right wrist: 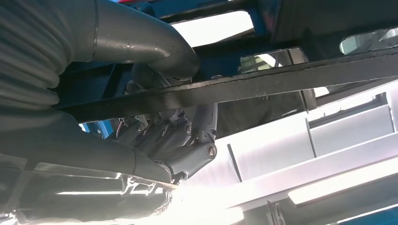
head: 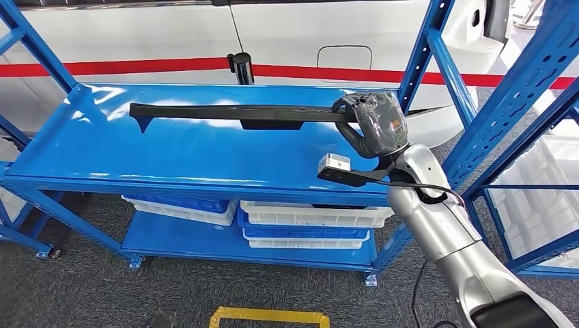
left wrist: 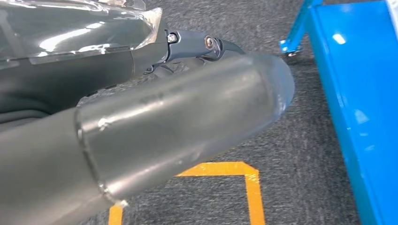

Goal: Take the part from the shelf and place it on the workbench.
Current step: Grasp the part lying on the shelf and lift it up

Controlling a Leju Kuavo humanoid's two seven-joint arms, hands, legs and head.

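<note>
1. The right hand (head: pixel 374 123) is closed around the right end of the long black part (head: pixel 232 113); in the right wrist view the thumb (right wrist: pixel 155 42) and fingers (right wrist: pixel 173 136) clamp it.
2. The part stretches left from the hand, over the blue shelf (head: pixel 136 154), towards its far side.
3. Whether the part touches the shelf is hard to tell.
4. The left hand (left wrist: pixel 141 117) hangs above grey floor; it is open.

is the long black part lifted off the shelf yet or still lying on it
Cannot tell for sure. The black part stretches over the top shelf, its end gripped by the right hand; neither a gap nor contact shows clearly beneath.
</note>
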